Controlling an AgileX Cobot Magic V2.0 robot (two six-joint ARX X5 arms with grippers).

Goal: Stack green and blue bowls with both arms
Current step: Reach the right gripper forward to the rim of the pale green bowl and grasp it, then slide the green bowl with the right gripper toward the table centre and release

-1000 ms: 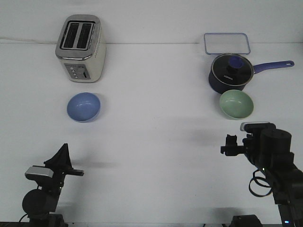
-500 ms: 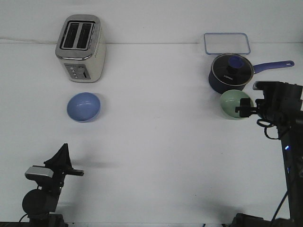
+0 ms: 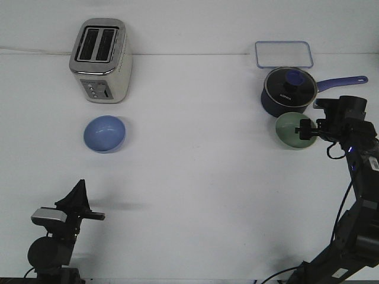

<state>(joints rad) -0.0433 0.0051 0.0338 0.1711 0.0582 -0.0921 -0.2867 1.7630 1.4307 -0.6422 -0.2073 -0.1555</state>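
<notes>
Right now, the green bowl (image 3: pixel 291 130) is seen on the white table (image 3: pixel 195 177), just in front of the dark blue saucepan (image 3: pixel 287 90) and far over on the right side. The right gripper (image 3: pixel 304 129) is held at the bowl's right edge, most likely because the rim is the thinnest part and the easiest to pinch. Whether its fingers are apart or closed on the rim cannot be told, since they are small and dark against the bowl. The bowl does not look lifted yet. The blue bowl (image 3: pixel 104 134) is set well apart on the left side, in front of the toaster (image 3: pixel 100 60), with nothing touching it. The left gripper (image 3: pixel 77 195) is kept low and near the front edge, far from the blue bowl; it is closed, with nothing in it. Two arms are probably needed because each bowl is placed on its own side. A clear flat container (image 3: pixel 283 54) is seen behind the saucepan.
</notes>
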